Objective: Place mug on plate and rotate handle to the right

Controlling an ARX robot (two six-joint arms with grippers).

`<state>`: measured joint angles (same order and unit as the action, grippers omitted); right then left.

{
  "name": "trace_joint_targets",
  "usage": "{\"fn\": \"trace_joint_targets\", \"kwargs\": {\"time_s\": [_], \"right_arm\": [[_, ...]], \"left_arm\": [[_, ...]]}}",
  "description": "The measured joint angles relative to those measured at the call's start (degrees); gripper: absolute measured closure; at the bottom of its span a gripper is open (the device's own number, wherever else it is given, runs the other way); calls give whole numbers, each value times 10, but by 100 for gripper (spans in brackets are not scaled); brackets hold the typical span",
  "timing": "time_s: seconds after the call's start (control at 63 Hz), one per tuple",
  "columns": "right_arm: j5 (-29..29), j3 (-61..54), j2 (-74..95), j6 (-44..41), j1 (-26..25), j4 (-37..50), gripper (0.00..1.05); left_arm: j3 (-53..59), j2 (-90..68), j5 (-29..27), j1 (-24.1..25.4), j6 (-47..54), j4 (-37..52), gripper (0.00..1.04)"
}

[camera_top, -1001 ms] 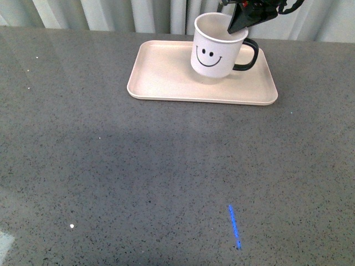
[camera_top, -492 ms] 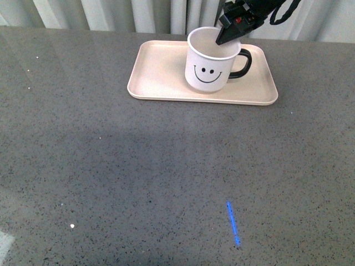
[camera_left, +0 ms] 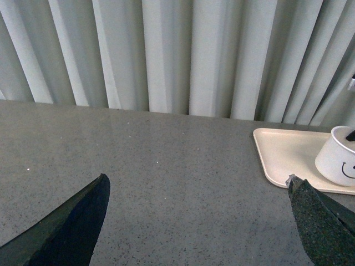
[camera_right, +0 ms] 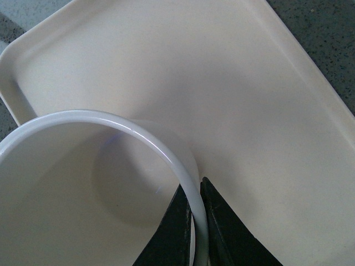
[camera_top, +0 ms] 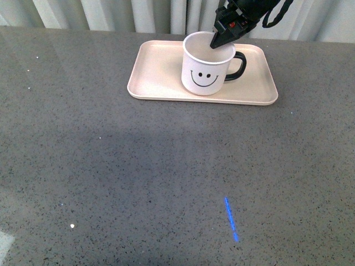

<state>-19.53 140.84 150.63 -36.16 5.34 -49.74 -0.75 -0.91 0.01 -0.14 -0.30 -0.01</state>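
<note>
Right wrist view: right pincer (camera_right: 195, 185) is clamped on the mug (camera_right: 66, 183) wall, one finger inside the rim, one outside. Bare plate (camera_right: 249, 111) lies just beyond the pinch. In the front view the grip sits at the rim's right-rear side, above the handle (camera_top: 239, 64). Change over the last second: the mug was hanging tilted further right over the plate; now it is still tilted, though less, shifted left and lower, with its base apparently touching the plate near the front rim. The smiley faces the camera and the handle points right. Judgement: placement looks nearly done and the handle direction already fits; what remains is to set the mug level, release and withdraw without dragging it. Left pincer (camera_left: 197, 178) is spread wide, empty, over the grey tabletop (camera_top: 138, 166), well apart from the plate.
</note>
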Motion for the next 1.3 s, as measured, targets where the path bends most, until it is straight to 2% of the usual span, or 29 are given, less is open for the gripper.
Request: {"fn": "trace_joint_targets", "kwargs": {"time_s": [0.842, 1.303], "right_arm": [[13, 46, 24, -12, 8, -33, 103], [16, 73, 36, -9, 8, -40, 34]], "left_arm": [[0, 0, 0, 0, 0, 0, 9], [0, 0, 0, 0, 0, 0, 9]]}}
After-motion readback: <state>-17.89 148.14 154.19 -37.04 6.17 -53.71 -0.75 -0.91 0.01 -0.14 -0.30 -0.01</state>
